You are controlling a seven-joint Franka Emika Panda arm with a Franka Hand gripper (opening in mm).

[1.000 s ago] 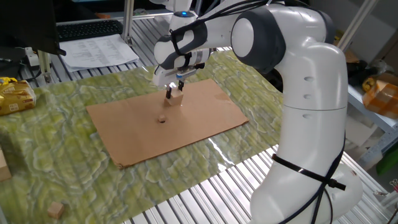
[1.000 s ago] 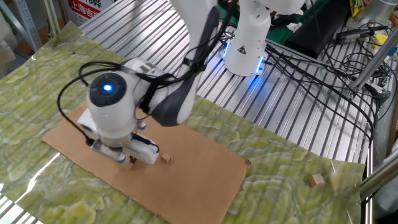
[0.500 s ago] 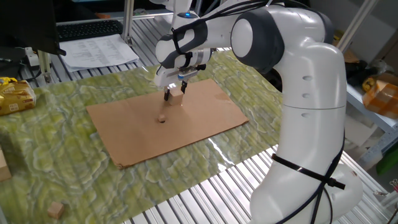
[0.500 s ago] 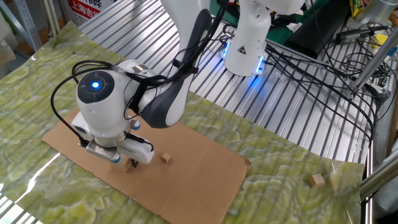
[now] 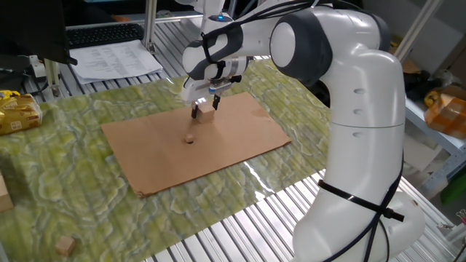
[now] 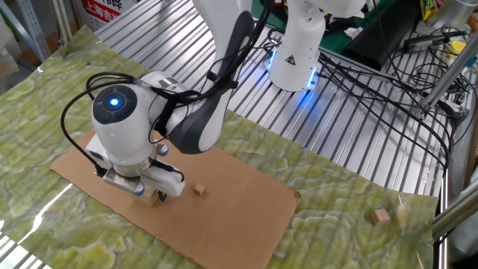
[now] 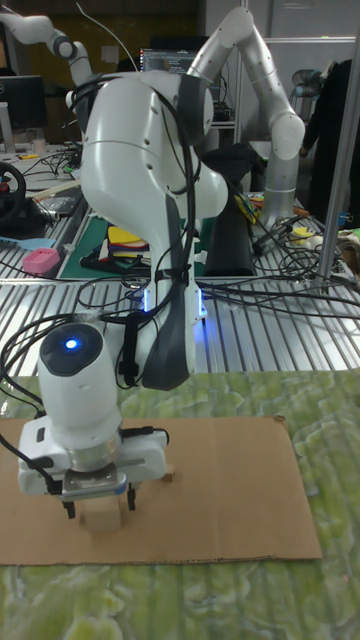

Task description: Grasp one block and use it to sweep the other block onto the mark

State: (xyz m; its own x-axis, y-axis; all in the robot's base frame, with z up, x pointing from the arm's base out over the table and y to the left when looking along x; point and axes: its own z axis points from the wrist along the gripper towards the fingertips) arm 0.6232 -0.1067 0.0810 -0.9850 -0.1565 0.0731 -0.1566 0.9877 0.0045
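Lying flat over the green patterned cloth (image 5: pixel 65 182), the brown cardboard (image 5: pixel 240 138) is carrying the work. Above its far part the gripper (image 5: pixel 204 110) is pointing down, its fingers open on either side of the largest block (image 7: pixel 100 515), which is sitting on the board. The tiny block (image 6: pixel 199 190) is resting nearby, right beside the black mark (image 5: pixel 190 141), perhaps touching it. A mid-sized cube (image 6: pixel 382 217) is lying well apart on the cloth.
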